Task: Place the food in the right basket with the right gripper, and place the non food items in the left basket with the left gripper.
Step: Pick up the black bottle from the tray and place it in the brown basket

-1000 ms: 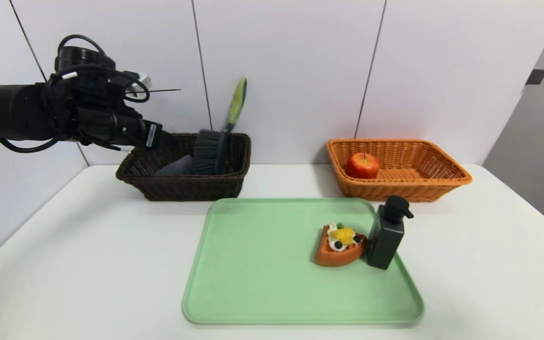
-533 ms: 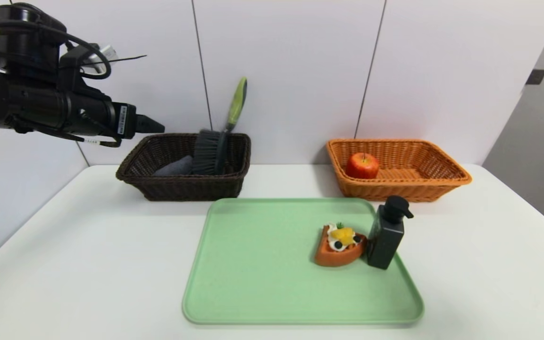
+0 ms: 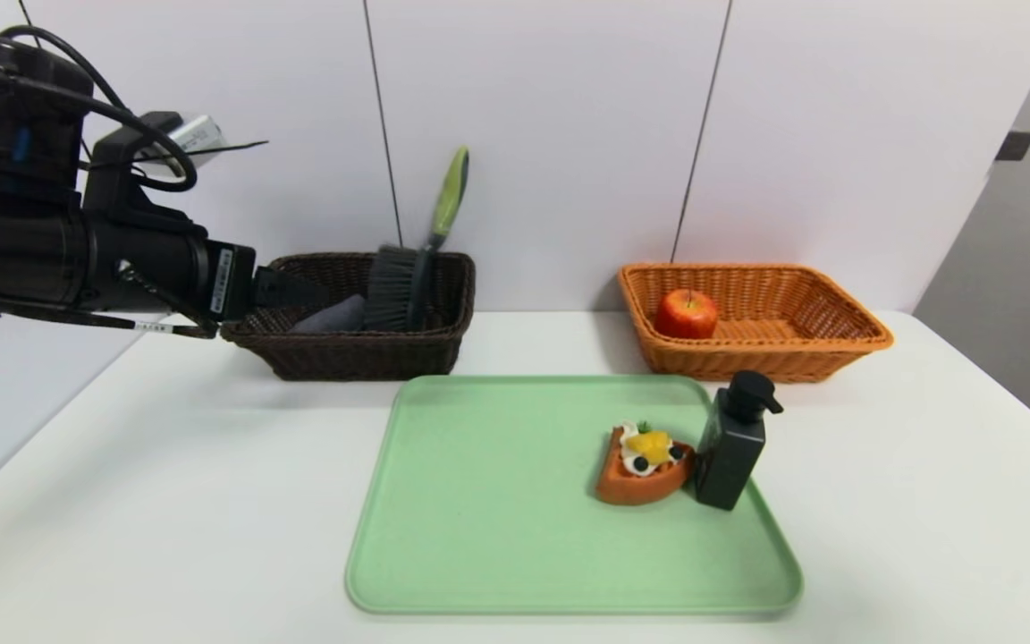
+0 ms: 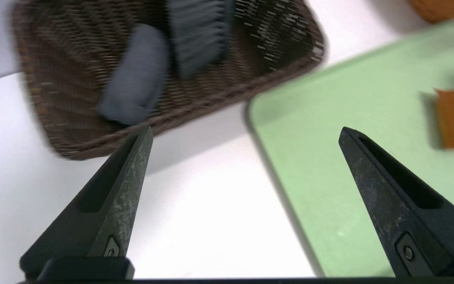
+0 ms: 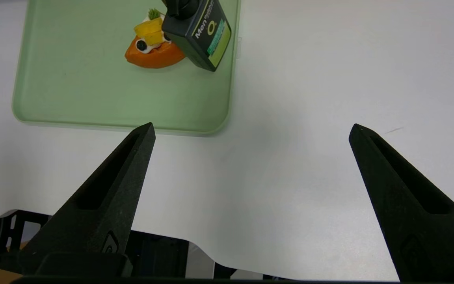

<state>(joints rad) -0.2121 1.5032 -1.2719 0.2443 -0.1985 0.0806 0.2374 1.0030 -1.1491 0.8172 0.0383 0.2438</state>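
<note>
l claw (image 4: 246,132) spread wide w/ 0 held nr dark basket (image 3: 363,353); brush (image 3: 409,268) handle points up, long axis leaning r.

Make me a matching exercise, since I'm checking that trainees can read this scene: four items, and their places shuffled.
Items
1. apple
2. hand brush
3. pump bottle
4. left tool

Places or states
A. open, holding nothing
B. in the orange basket
C. on the green tray, beside the tart slice
D. in the dark brown basket, green handle sticking up

Pairs: 1-B, 2-D, 3-C, 4-A
</note>
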